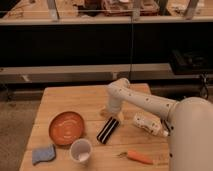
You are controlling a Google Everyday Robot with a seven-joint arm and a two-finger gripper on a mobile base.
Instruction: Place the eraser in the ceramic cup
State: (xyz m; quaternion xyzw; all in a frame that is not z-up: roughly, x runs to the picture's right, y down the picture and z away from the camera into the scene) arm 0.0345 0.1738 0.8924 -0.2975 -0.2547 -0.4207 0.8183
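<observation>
A black eraser (108, 130) with two white stripes lies flat on a wooden table (65, 97), angled, just right of and above the white ceramic cup (81, 149); the two look apart. The cup stands upright near the front edge. The white arm reaches down so its gripper (110, 114) sits directly above the eraser's far end. An orange plate (66, 127) lies left of the cup, a blue sponge (43, 154) at the front left corner, a white bottle (148, 124) to the right, and a carrot (137, 157) near the front.
</observation>
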